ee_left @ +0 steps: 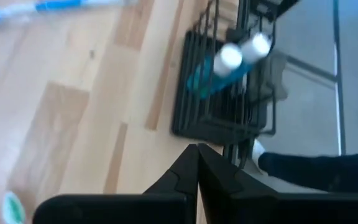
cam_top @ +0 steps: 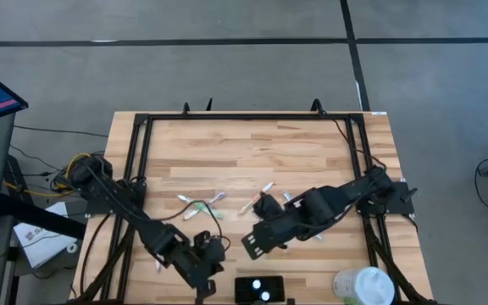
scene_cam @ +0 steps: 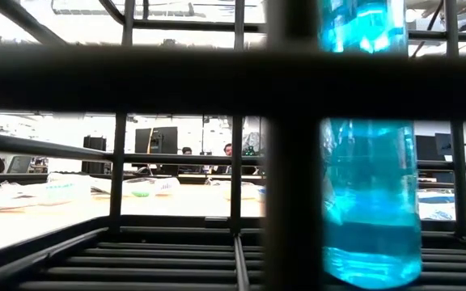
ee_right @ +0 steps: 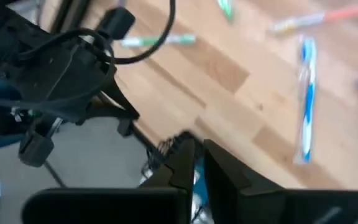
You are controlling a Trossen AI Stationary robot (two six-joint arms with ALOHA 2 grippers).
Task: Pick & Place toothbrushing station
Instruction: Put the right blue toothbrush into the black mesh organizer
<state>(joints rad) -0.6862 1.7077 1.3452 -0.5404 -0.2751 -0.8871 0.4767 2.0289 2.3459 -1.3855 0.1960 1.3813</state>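
The toothbrushing station [cam_top: 259,290] is a low black wire rack at the table's near edge, standing on its base with two white-capped blue bottles in it. It also shows in the left wrist view [ee_left: 219,93]. The low view looks out through its bars [scene_cam: 290,145] past a blue bottle [scene_cam: 370,194]. My left gripper [cam_top: 208,258] is shut and empty, just left of the rack; its fingertips [ee_left: 197,152] point toward it. My right gripper [cam_top: 257,241] is shut and empty, just beyond the rack's far side; the right wrist view [ee_right: 197,152] shows it above the table.
Several toothbrushes [cam_top: 202,206] lie loose on the table's middle, one of them blue [ee_right: 306,93]. A white round container [cam_top: 364,286] stands at the near right corner. The two arms are close together near the rack. People sit in the room behind [scene_cam: 186,151].
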